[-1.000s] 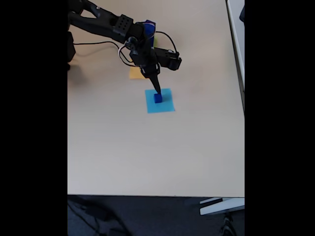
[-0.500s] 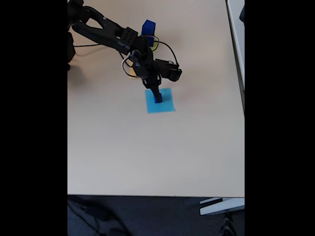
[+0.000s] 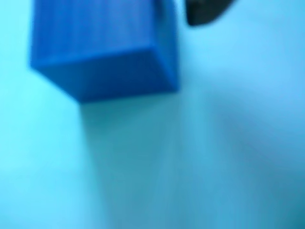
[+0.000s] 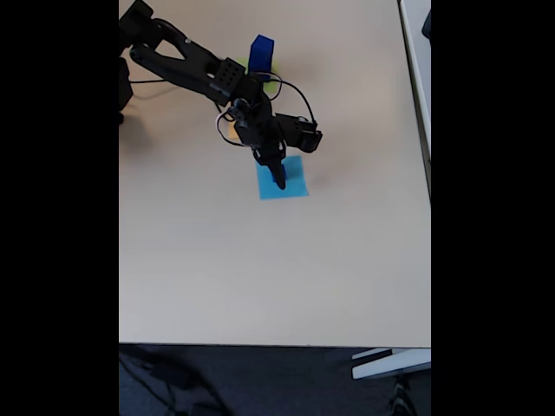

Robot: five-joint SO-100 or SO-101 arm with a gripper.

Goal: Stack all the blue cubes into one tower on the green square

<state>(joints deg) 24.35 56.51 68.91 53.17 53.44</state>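
Note:
A small blue cube point(image 3: 105, 47) sits on the flat light blue square point(image 3: 190, 157), very close in the wrist view. One dark fingertip point(image 3: 205, 12) stands just right of it, with a thin gap between them. In the fixed view my gripper point(image 4: 278, 180) points down onto the light blue square point(image 4: 295, 184) and hides the small cube. It looks open around the cube. Behind the arm a short tower of blue cubes point(image 4: 261, 52) stands on the green square point(image 4: 273, 79), which is mostly covered.
The black arm point(image 4: 195, 69) stretches in from the upper left, with cables looping beside the wrist. A sliver of the orange square point(image 4: 229, 130) shows under it. The table's front edge point(image 4: 277, 345) runs along the bottom; wide bare tabletop lies in front.
The gripper has come down and slightly forward onto the light blue square, from above the small cube to level with it. The small cube is now hidden in the fixed view.

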